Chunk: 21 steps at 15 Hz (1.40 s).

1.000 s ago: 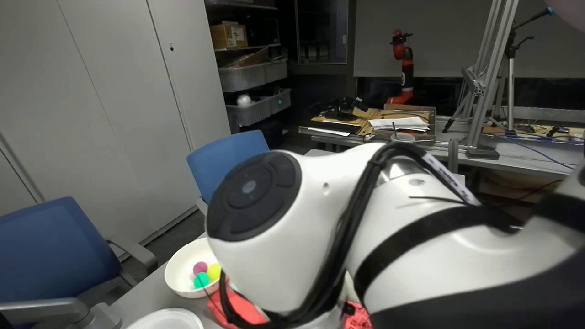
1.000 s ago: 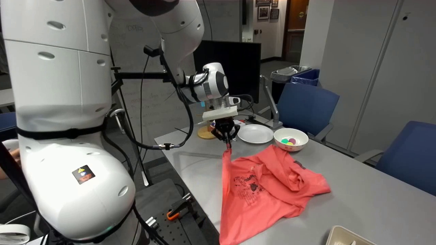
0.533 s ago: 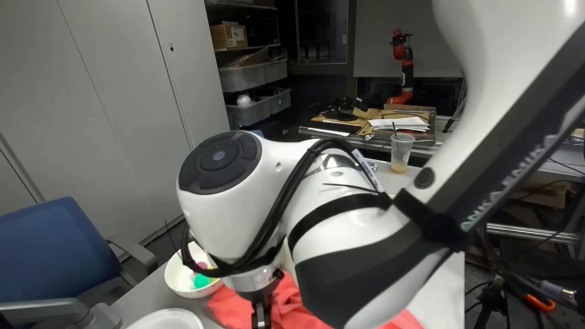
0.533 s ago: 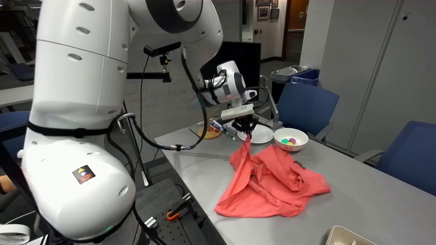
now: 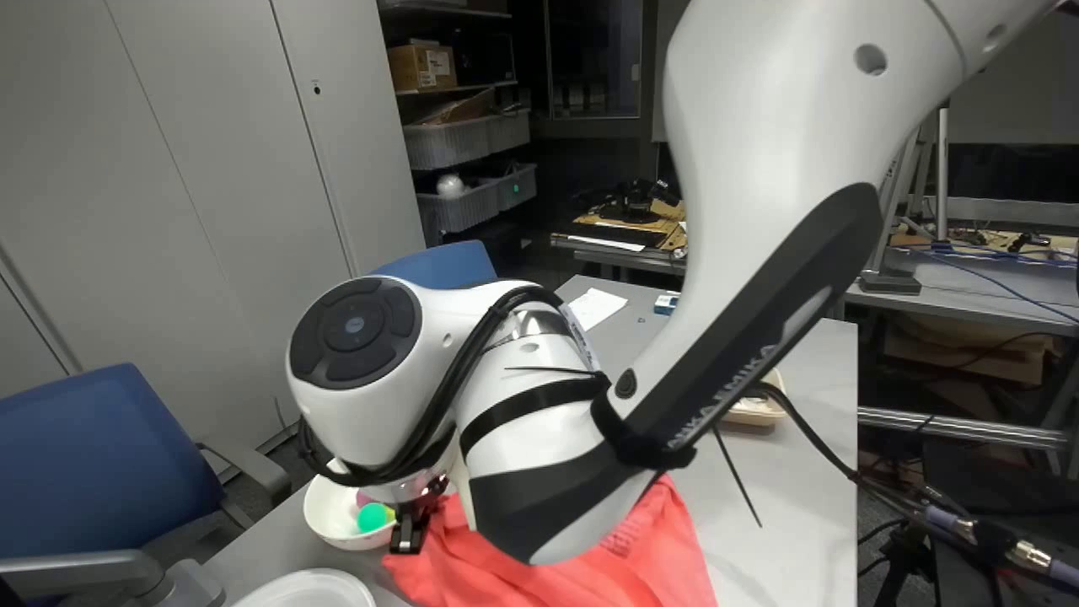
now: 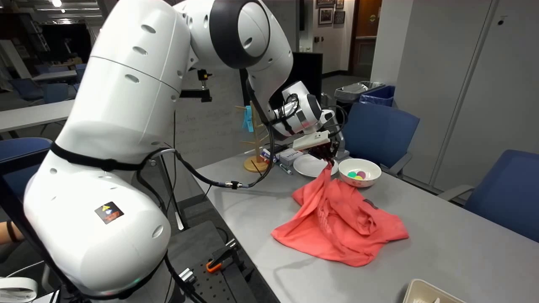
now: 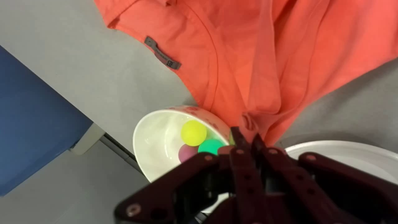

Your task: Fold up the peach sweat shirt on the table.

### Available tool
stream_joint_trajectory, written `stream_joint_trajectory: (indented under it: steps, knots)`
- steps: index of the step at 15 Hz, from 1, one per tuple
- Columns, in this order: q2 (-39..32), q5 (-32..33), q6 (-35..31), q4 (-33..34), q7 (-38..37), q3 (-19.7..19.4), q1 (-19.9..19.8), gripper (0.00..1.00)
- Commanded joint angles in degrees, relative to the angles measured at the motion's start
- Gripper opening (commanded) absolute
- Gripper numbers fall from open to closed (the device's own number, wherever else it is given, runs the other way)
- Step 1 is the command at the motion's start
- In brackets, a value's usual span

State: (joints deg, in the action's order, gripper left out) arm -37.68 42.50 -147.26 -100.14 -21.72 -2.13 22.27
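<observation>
The large coral-pink cloth sweat shirt [image 6: 345, 229] lies rumpled on the long light-grey table [image 6: 446, 227], one bit of it drawn up into a peak by the black two-fingered gripper [image 7: 247, 138], whose jaws are clamped on that fold. In an exterior view the shirt's lower corner sits near the table's edge on the robot's side, inside it; a wide stretch of grey top runs between the shirt and a beige rectangular container [image 6: 421, 292]. Room is tighter at the gripper, between a round white plate [image 6: 309, 166] and a rounded white bowl [image 7: 154, 140] with a red-patterned outer wall; the bowl is just beside the cloth, whether touching I cannot tell. In the bowl lie a yellow ball [image 7: 193, 133], a green ball [image 7: 210, 145] and a purple ball [image 7: 187, 152]. Near the plate stand a small pale box [image 6: 290, 156] and a wooden peg stand [image 6: 249, 165] with a round base. Blue-backed chairs [image 6: 381, 134] line the side away from the robot, with tall pale-grey cabinets [image 5: 211, 169] behind them; a black monitor [image 6: 309, 75] rises behind the white arm [image 6: 122, 113].
</observation>
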Motion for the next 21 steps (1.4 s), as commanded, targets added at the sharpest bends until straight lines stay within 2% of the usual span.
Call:
stream_joint_trajectory:
  steps: [1, 6, 9, 16, 21]
  knots:
    - [-3.77, -3.20, 1.40, 4.40, 0.31, 0.87, -0.19, 0.36]
    - [-0.99, -11.06, 1.28, -0.18, 4.27, 3.20, -0.84, 0.76]
    - [2.52, -16.37, 2.85, -5.28, 6.03, 4.64, -1.16, 0.98]
    - [13.03, -21.29, 7.58, -18.91, 9.62, 5.96, -2.61, 1.00]
    - [18.51, -26.55, 5.52, -29.28, 14.62, 7.43, -7.43, 1.00]
